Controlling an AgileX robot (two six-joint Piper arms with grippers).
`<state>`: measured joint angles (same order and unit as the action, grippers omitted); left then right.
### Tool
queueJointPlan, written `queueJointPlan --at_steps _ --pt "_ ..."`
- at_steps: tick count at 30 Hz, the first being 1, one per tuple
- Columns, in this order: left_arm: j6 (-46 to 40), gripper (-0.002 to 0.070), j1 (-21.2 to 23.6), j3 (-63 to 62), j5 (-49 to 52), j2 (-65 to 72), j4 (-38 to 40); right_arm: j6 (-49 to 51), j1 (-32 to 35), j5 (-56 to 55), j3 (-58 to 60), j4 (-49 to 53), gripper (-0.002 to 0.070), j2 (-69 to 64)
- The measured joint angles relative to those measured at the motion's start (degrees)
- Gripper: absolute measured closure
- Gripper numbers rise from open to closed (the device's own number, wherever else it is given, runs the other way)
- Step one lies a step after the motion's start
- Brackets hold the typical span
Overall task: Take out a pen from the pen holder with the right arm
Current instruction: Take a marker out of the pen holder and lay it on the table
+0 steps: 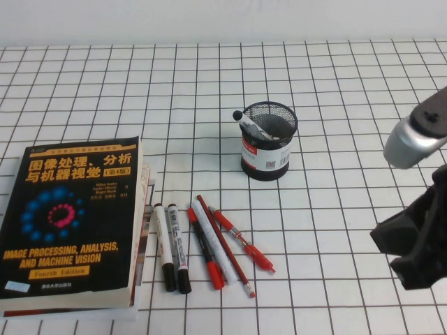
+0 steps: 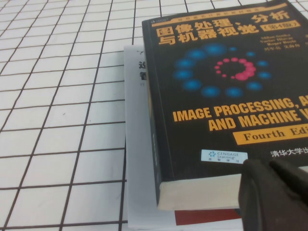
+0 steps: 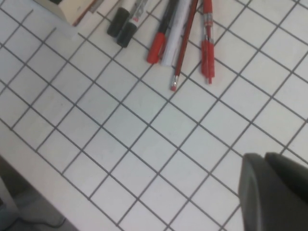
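Leaning left, the pen [image 1: 252, 126] sits in pen holder [image 1: 267, 156]; right claw [image 1: 397, 255] closed far right, left claw [image 2: 272, 193] over book [image 1: 70, 223].

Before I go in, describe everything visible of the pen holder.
The pen holder is a round black wire-mesh cup, upright on the gridded table behind the row of loose pens. A white label with a red band sits on its lower wall. A marker leans inside, black tip over the rim on the robot's left. Nothing grips it: the shut right gripper is off to its right, the left gripper by the book.
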<state>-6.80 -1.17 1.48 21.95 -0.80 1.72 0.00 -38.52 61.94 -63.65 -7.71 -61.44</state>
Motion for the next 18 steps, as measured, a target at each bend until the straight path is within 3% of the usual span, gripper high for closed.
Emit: queueJointPlan --at_steps 8,14,18 --pt "0.0 0.0679 0.0 0.0 0.0 0.0 0.0 0.0 0.0 -4.6 5.1 2.4 0.0692 0.1" --pt "0.0 0.0679 0.0 0.0 0.0 0.0 0.0 0.0 1.6 -16.9 12.3 4.6 0.0692 1.0" --pt "0.0 0.0679 0.0 0.0 0.0 0.0 0.0 0.0 7.4 -28.8 20.9 4.8 0.0692 6.3"
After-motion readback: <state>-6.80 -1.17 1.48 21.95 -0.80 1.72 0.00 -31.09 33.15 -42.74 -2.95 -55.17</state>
